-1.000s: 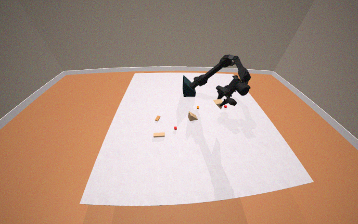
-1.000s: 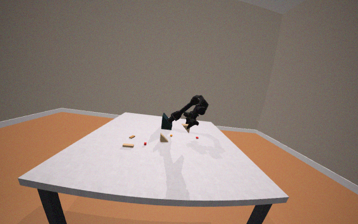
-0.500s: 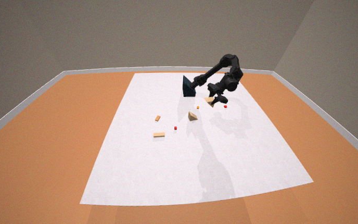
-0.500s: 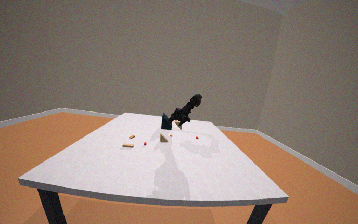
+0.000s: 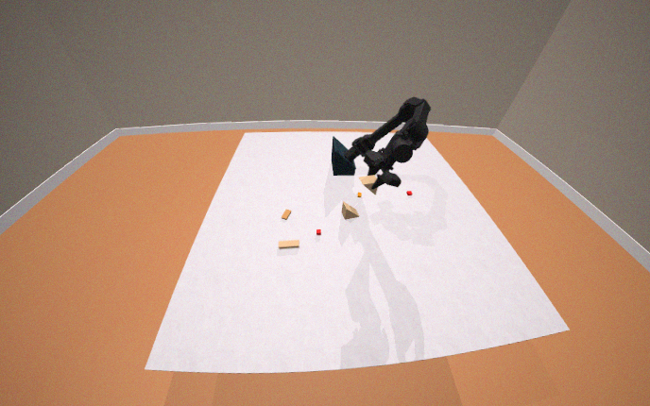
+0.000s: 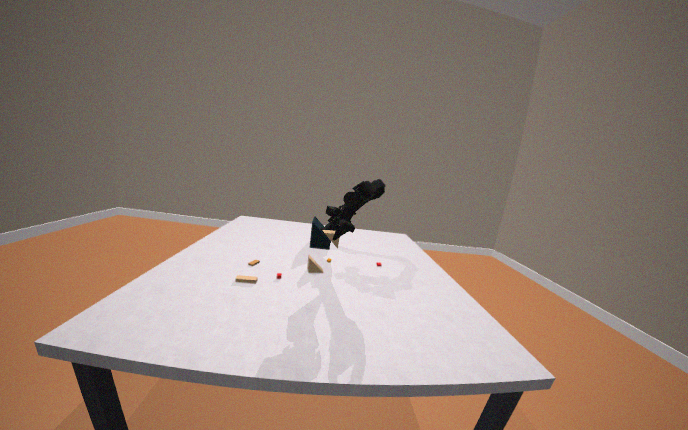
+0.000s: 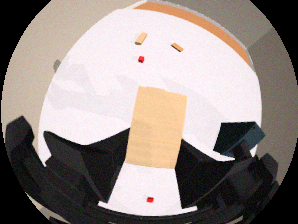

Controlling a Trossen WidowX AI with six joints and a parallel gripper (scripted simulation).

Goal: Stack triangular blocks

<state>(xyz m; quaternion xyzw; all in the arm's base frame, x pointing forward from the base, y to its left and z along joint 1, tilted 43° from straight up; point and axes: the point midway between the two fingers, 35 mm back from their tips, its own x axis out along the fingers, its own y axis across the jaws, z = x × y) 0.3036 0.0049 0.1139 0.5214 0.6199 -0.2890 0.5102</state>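
The end effector (image 5: 374,182) is squeezed tight on one triangular block (image 5: 367,180), held up high so it can go onto the other block (image 5: 350,210); that one waits on the table (image 5: 419,282).

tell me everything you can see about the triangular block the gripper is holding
The held triangular block is pale tan and looks like plain wood, with flat faces and sharp edges. The wrist view shows one broad rectangular face between the dark fingers of the gripper, which is shut on it. In the top view it hangs above the white table, touching nothing but the gripper, tilted, near the dark base wedge and apart from the other triangular block.
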